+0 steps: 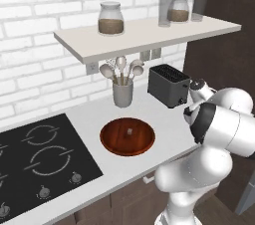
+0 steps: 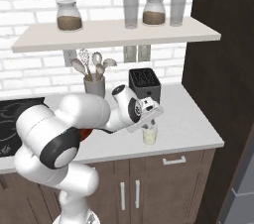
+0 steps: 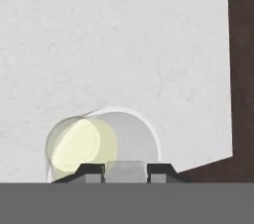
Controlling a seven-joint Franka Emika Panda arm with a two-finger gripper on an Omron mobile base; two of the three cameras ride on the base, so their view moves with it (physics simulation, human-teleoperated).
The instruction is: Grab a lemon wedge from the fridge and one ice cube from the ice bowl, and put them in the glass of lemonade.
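Note:
The glass of lemonade [image 2: 150, 136] stands on the white counter near its front edge, right of the toaster. My gripper [image 2: 149, 124] hangs just above its rim, pointing down. In the hand view the glass [image 3: 82, 143] lies below and slightly left of my gripper [image 3: 126, 171]. A pale grey ice cube [image 3: 126, 167] fills the gap between the two dark fingertips [image 3: 92, 170]. The ice bowl [image 1: 127, 137], round and reddish-brown, sits left of the arm with another ice cube [image 1: 129, 131] in it. The lemon wedge is out of view. A slanted grey panel [image 2: 244, 183] at the right edge looks like part of the fridge.
A dark toaster [image 1: 168, 85] stands behind the glass, and a grey utensil cup [image 1: 122, 92] behind the bowl. The black cooktop [image 1: 40, 164] lies at the left. A shelf [image 2: 114, 33] with jars and tall glasses hangs overhead. A dark wall panel [image 2: 223, 44] bounds the counter's right end.

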